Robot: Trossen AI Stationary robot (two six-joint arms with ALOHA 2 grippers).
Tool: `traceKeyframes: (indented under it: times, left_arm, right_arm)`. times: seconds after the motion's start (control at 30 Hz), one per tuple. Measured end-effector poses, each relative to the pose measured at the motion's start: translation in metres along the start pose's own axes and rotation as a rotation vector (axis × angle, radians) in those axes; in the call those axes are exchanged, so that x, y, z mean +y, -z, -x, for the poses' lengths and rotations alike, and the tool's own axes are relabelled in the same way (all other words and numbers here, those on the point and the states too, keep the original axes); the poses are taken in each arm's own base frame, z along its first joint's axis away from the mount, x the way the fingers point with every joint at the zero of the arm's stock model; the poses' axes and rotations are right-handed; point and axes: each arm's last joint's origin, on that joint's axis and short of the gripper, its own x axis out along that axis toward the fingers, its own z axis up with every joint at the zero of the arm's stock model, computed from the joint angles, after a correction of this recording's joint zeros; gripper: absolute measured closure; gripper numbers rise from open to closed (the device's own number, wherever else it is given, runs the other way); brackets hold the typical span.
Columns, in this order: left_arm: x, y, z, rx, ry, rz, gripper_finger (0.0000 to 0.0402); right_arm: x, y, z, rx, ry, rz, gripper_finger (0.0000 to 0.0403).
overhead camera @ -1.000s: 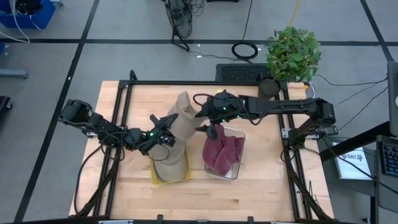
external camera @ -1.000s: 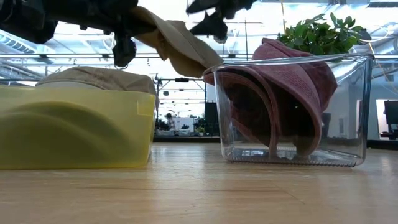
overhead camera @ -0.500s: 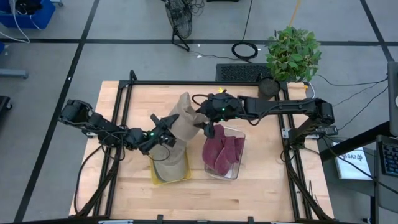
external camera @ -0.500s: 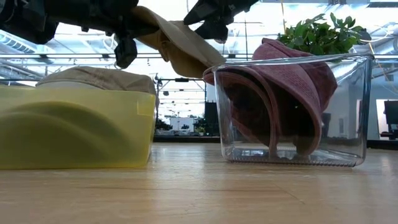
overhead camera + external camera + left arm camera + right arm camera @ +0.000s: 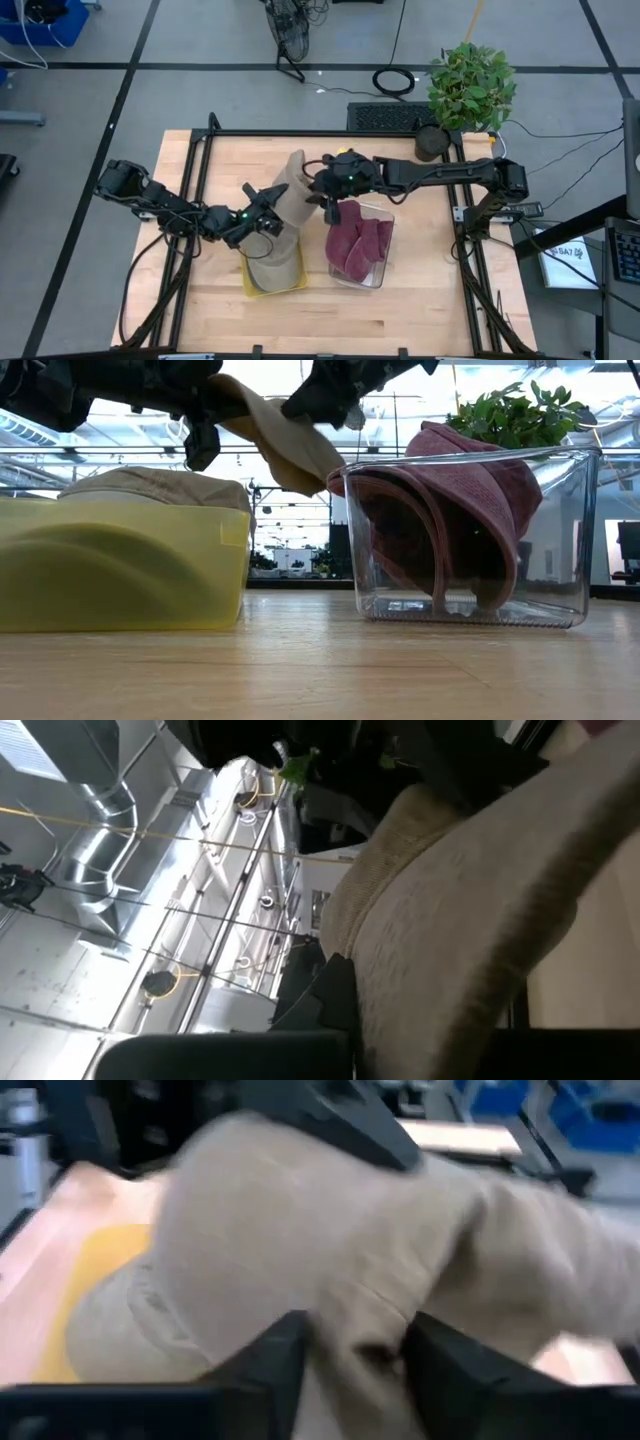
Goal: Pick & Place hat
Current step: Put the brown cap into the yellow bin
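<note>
My left gripper (image 5: 265, 212) is shut on a tan hat (image 5: 291, 183) and holds it up in the air over the yellow bin (image 5: 262, 283). A second tan hat (image 5: 150, 485) lies in that bin. My right gripper (image 5: 322, 195) is open at the held hat's right side. In the right wrist view its fingers (image 5: 285, 1355) stand on either side of a fold of the tan cloth (image 5: 355, 1330). Just right of the yellow bin, the clear bin (image 5: 373, 279) holds maroon hats (image 5: 358, 243) standing on edge. My left gripper pinches the tan hat by its left edge (image 5: 228, 398), coming level from the table's left. The hat is lifted clear and droops to the right, its free end (image 5: 305, 470) hanging just left of the clear bin. My right gripper straddles the hat's fold (image 5: 355, 1330); whether it touches, I cannot tell.
A potted plant (image 5: 470, 85) stands at the table's far right corner. A black frame (image 5: 205, 150) runs along the table's edges. Bare wood lies in front of both bins (image 5: 330, 315).
My right gripper has moved toward the table's left, onto the held tan hat, and its fingers now stand around the cloth. The hat's hanging end has shifted a little to the left. My left arm has kept still.
</note>
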Motion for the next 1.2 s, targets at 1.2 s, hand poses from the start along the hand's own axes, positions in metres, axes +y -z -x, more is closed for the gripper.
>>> traceKeyframes:
  times: [1.2]
  left_arm:
    - [0.103, 0.017, 0.065, 0.092, -0.057, 0.971, 0.0254]
  right_arm:
    - [0.067, 0.02, 0.005, 0.269, 0.05, 0.582, 0.0402]
